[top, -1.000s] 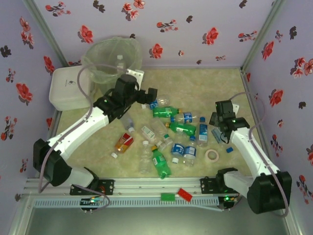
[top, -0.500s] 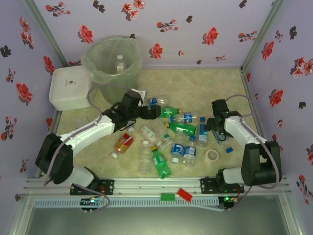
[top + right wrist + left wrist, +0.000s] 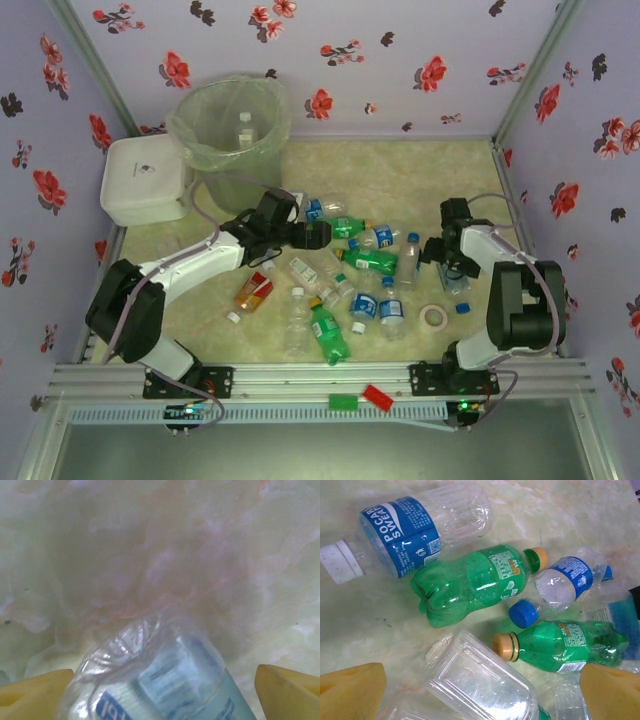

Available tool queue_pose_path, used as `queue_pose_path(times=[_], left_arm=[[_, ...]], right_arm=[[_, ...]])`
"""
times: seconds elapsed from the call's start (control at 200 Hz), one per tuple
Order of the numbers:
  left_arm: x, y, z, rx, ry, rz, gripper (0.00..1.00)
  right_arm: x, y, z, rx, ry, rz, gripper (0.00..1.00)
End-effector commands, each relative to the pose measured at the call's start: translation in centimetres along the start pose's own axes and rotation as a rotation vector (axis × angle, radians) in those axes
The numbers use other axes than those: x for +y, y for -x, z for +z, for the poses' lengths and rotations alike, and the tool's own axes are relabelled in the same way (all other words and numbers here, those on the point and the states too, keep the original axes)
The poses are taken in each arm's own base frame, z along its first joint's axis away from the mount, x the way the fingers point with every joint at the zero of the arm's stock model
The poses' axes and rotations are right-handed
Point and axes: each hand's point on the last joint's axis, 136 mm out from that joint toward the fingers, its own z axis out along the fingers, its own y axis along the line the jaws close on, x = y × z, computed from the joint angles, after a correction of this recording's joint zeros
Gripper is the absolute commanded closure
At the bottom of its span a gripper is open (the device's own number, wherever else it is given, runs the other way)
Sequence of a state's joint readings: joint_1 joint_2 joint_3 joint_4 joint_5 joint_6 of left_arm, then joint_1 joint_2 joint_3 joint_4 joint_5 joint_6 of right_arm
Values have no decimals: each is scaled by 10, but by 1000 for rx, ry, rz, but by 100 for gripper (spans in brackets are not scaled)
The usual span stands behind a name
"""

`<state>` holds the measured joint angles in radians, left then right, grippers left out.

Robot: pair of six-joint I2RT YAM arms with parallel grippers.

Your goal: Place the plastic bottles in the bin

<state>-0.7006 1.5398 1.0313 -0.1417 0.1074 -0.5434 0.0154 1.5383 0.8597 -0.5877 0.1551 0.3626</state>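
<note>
Looked down on a pale green marbled desk (image 3: 420, 170) boxed in by purple flowered walls. Showed the bin (image 3: 232, 168), tall, round and lined with a clear bag, at the desk's far left corner, with one clear bottle (image 3: 245, 124) visible inside it. Showed a white lidded box (image 3: 145, 180) just left of the bin, against the left edge. Had the plastic bottles (image 3: 372, 262) strewn on their sides across the middle of the desk, apart from the bin.

Found the left gripper (image 3: 322, 236) low over the far left side of that scatter, jaws spread wide and pinching nothing. From the left wrist, framed above its yellow fingertips (image 3: 350, 692): a Pocari Sweat bottle (image 3: 415, 530), a green bottle (image 3: 470, 582) just beside it, a blue-capped bottle (image 3: 560, 582), a second green bottle (image 3: 565, 645) and a clear ribbed bottle (image 3: 480, 680).

Found the right gripper (image 3: 440, 252) near the desk's right edge, jaws spread either side of a clear blue-labelled bottle (image 3: 165, 680), with a gap showing beside one finger.

Closer to the near edge, showed an orange-labelled bottle (image 3: 253, 292), a third green bottle (image 3: 328, 335) and a tape roll (image 3: 433, 317).
</note>
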Motion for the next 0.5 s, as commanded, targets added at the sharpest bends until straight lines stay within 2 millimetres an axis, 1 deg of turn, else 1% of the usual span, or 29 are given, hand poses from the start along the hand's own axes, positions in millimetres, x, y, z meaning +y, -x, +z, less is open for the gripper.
queue_pose_path(times=[0.0, 0.08, 0.165, 0.275, 0.39, 0.495], left_arm=[[-4, 10, -5, -24, -62, -21, 0], [-1, 9, -3, 6, -102, -82, 0], [0, 2, 4, 63, -182, -138, 0], [-1, -5, 6, 66, -213, -131, 0], [0, -5, 7, 62, -208, -115, 0], [2, -6, 11, 75, -202, -125, 0]], right_arm=[[8, 14, 1, -14, 36, -2, 14], [8, 13, 6, 0, 34, -3, 19], [11, 10, 13, 19, 49, -3, 23], [15, 5, 19, 38, 66, 5, 29], [13, 5, 20, 24, 59, 15, 36], [13, 9, 15, 4, 63, 19, 43]])
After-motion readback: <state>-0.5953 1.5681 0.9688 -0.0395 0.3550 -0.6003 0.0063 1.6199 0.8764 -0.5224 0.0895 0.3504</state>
